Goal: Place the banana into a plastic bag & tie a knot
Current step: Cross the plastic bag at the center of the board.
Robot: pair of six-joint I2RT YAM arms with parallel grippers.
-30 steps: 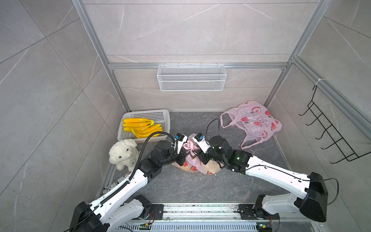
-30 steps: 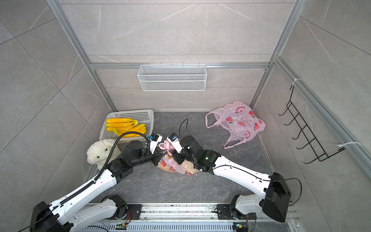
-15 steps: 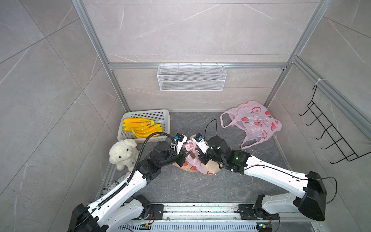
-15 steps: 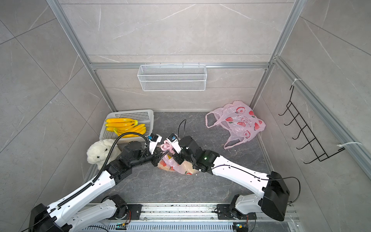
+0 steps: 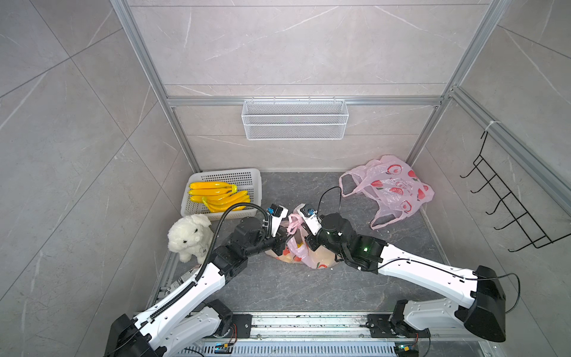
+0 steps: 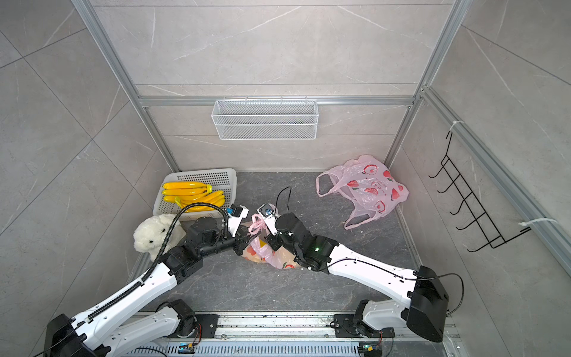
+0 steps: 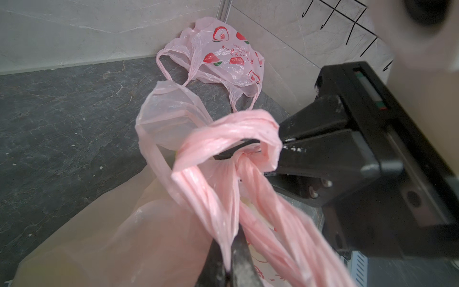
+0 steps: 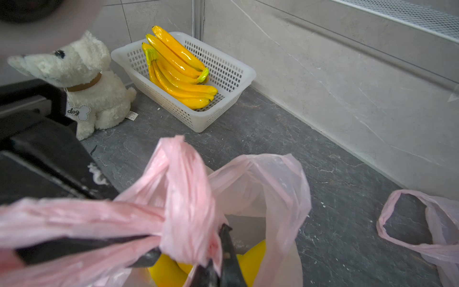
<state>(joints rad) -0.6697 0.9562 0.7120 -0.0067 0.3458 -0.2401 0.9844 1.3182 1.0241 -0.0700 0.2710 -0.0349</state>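
Observation:
The pink plastic bag [image 5: 309,258] lies on the dark floor between my two arms, with the yellow banana [image 8: 169,272] showing inside its open mouth. Its two handles are twisted into ropes and crossed into a loop [image 7: 223,139] above the bag. My left gripper [image 7: 229,253] is shut on one handle strand. From the opposite side, my right gripper [image 8: 218,251] is shut on the other handle [image 8: 183,179]. In both top views the left gripper [image 5: 285,235] and the right gripper [image 6: 267,236] nearly touch over the bag [image 6: 272,258].
A white basket [image 5: 253,176] holding several bananas [image 5: 216,194] stands at the back left, with a plush dog [image 5: 190,235] in front of it. Another pink bag [image 5: 392,188] lies at the back right. A wire shelf [image 5: 295,123] hangs on the back wall, and hooks [image 5: 509,210] hang on the right wall.
The right gripper has closed onto the bag handle. Both arms have stayed almost where they were over the bag.

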